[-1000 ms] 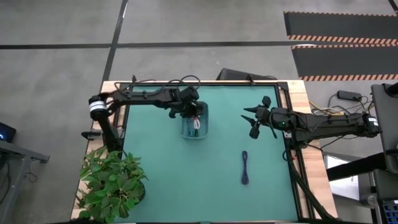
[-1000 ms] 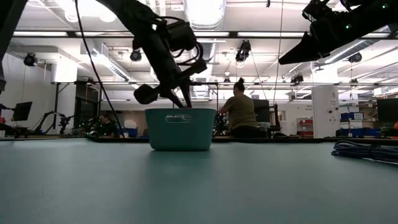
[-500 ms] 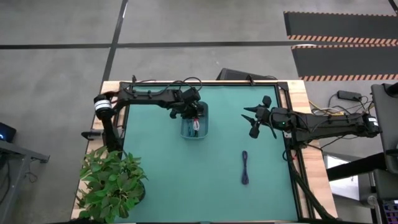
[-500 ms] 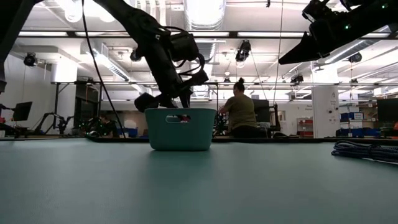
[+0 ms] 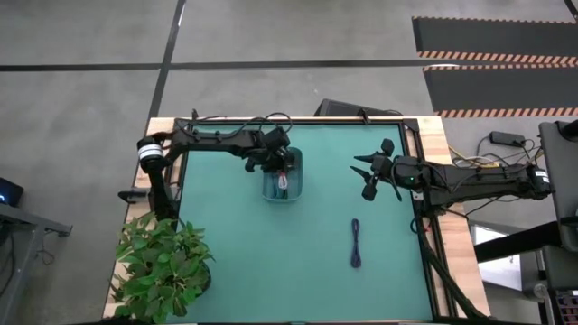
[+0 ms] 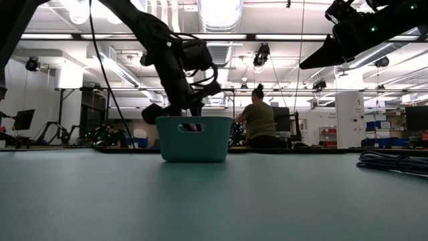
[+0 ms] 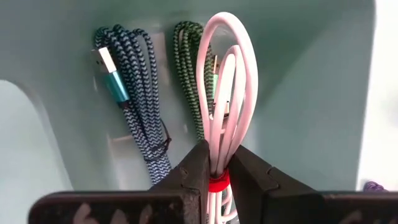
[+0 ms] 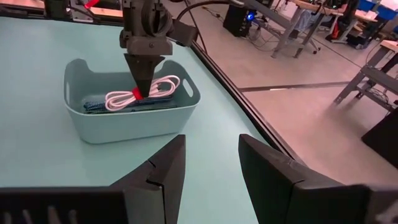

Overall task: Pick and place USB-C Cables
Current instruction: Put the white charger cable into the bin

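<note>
My left gripper (image 5: 282, 173) reaches down into the teal bin (image 5: 267, 190) at the table's far middle, shut on the white cable bundle (image 7: 227, 93) with the red tie. The blue cable (image 7: 134, 106) and the dark green cable (image 7: 189, 74) lie on the bin's floor under it. The dark purple cable (image 5: 356, 244) lies flat on the mat at the right, near side. My right gripper (image 5: 366, 176) hangs open and empty above the mat, right of the bin. In the low view the bin wall (image 6: 194, 139) hides the left fingertips. My left gripper pinches the white bundle at its red tie (image 7: 217, 183), between its two fingers (image 7: 196, 168). The fingers come from above, pointing down into the bin and across the bundle. The loops stretch about level (image 8: 146, 93) over the other two cables; whether they rest on them I cannot tell.
A potted plant (image 5: 163, 266) stands at the table's near left corner. A raised dark rim (image 5: 415, 144) runs round the mat. The green mat between the bin and the purple cable is bare. A person (image 6: 257, 120) sits in the room beyond the table.
My left gripper has gone down into the bin with the white cable still shut between its fingers. The bundle now sits low inside the bin, below its rim.
</note>
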### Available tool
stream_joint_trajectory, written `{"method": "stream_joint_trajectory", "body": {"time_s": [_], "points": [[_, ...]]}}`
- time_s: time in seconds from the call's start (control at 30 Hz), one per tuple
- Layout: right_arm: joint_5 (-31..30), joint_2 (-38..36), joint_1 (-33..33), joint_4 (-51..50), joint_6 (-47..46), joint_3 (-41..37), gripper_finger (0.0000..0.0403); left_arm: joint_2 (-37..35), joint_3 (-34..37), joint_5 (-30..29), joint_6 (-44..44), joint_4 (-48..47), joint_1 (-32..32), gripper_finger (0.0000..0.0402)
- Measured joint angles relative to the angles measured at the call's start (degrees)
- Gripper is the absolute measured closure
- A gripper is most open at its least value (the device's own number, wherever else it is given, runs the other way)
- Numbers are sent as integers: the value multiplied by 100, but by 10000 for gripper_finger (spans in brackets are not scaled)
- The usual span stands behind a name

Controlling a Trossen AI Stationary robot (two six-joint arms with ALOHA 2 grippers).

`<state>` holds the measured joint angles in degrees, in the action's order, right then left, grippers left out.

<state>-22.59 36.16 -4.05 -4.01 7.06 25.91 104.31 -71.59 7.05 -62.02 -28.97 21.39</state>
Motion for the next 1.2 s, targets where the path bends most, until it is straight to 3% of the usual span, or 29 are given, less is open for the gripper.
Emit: {"method": "stream_joint_trajectory", "body": {"time_s": [1.2], "points": [[0, 2, 0, -2, 1, 2, 264, 118, 89, -9, 151, 263, -5, 366]]}}
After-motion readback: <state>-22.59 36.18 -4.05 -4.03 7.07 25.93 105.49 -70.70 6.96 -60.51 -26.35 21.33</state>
